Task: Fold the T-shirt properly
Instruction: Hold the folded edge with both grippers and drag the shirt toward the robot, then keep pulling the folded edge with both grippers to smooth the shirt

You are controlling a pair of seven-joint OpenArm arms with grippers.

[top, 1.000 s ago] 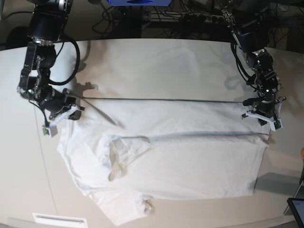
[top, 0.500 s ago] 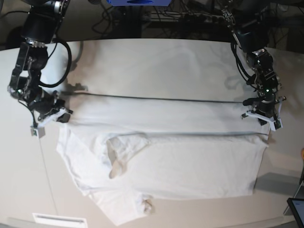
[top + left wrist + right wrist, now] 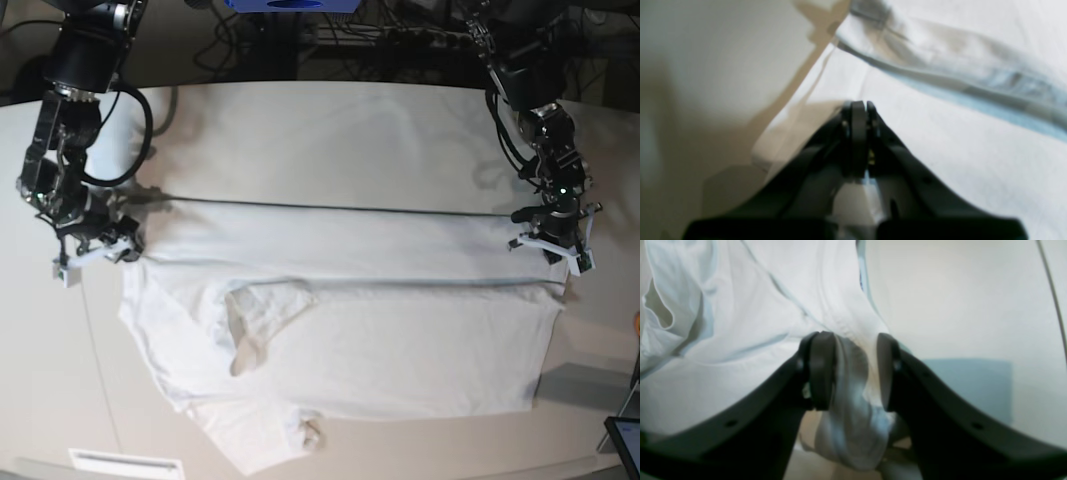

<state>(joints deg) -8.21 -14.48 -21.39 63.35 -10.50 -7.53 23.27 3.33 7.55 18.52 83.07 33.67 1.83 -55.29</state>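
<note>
Left wrist view: my left gripper [image 3: 858, 110] had its jaws pressed fully together, pads meeting with no gap. White cloth of the T-shirt [image 3: 957, 140] lay under and to the right of the tips; whether any fabric was pinched between them, I could not tell. A raised, shadowed fold ran across the far right. Bare table [image 3: 706, 66] filled the left.

Right wrist view: my right gripper [image 3: 853, 370] stood partly open, a clear gap between the pads. A bunched edge of the T-shirt [image 3: 740, 323] sat in that gap and hung down toward the camera. The near-side pad touched it; I could not tell whether the other one did. Cloth spread to the left, table [image 3: 957, 306] to the right.

Base view: the T-shirt [image 3: 400, 340] lay spread across the table [image 3: 40, 380], its far part folded into a long straight band running left to right. My right gripper [image 3: 92, 248] was at the band's left end, my left gripper [image 3: 553, 245] at its right end. A sleeve lay folded inward at left of centre, and the near left corner was crumpled.
</note>
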